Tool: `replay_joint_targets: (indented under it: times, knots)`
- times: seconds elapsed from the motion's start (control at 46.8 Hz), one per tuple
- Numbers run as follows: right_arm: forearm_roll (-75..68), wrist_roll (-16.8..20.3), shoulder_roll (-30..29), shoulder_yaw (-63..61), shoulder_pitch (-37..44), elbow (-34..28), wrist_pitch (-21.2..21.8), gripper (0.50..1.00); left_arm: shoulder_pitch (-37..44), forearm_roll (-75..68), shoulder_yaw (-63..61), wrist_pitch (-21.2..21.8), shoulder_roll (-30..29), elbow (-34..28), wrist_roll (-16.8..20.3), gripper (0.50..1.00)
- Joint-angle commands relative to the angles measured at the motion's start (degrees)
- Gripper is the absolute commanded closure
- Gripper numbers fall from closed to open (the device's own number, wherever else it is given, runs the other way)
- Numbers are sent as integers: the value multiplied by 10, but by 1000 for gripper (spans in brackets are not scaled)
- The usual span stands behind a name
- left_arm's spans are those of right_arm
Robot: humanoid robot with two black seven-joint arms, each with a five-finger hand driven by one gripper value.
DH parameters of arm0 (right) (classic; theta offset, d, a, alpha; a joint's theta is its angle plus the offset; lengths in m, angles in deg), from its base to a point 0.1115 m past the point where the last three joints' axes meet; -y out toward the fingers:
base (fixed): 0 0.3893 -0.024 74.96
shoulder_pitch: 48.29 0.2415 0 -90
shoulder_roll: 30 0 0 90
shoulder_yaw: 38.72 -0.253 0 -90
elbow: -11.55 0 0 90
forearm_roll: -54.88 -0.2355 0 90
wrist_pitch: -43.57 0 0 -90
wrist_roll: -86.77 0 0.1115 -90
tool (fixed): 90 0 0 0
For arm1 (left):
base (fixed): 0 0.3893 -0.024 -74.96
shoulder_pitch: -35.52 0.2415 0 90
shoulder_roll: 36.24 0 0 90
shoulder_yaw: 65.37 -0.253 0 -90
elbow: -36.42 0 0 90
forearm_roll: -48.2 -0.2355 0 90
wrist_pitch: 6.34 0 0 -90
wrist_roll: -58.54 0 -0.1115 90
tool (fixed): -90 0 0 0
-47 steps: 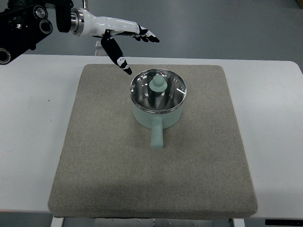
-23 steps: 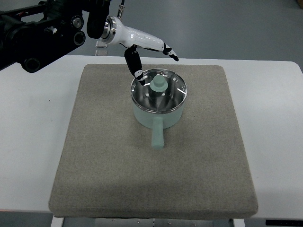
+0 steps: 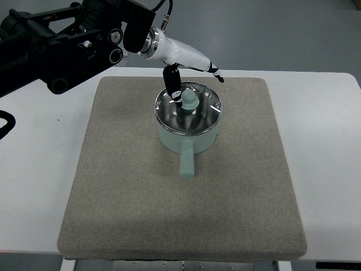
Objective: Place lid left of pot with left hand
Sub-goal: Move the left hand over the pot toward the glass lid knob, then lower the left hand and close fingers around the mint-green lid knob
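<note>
Glass lid [image 3: 189,110] (on pot [image 3: 188,135]) — just beneath left robot hand [image 3: 183,65].

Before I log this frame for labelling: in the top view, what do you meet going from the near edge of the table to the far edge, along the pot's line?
Grey mat → pot handle → pot with its glass lid and green knob → left robot hand, open above the pot's far rim → white table.

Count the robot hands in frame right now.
1. The left hand reaches in from the upper left, over the far rim of the pot, thumb down beside the lid knob. No right hand shows.
</note>
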Motion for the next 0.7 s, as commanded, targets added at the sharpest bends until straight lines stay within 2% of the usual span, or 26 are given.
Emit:
replay_joint_targets:
  times: [0.0, 0.278, 0.448, 0.534, 0.577, 0.683]
  knots:
    - [0, 0, 0, 0, 0, 0, 0, 577, 1, -5, 0, 0, 1, -9, 0, 506]
    - [0, 0, 0, 0, 0, 0, 0, 577, 3, -9, 0, 0, 0, -8, 1, 508]
    - [0, 0, 0, 0, 1, 0, 0, 579, 3, -12, 0, 0, 0, -3, 2, 527]
    - [0, 0, 0, 0, 0, 0, 0, 579, 3, -13, 0, 0, 0, -2, 3, 570]
    - [0, 0, 0, 0, 1, 0, 0, 579, 4, -16, 0, 0, 0, 2, 3, 615]
    - [0, 0, 0, 0, 0, 0, 0, 579, 6, -24, 0, 0, 0, 5, 3, 634]
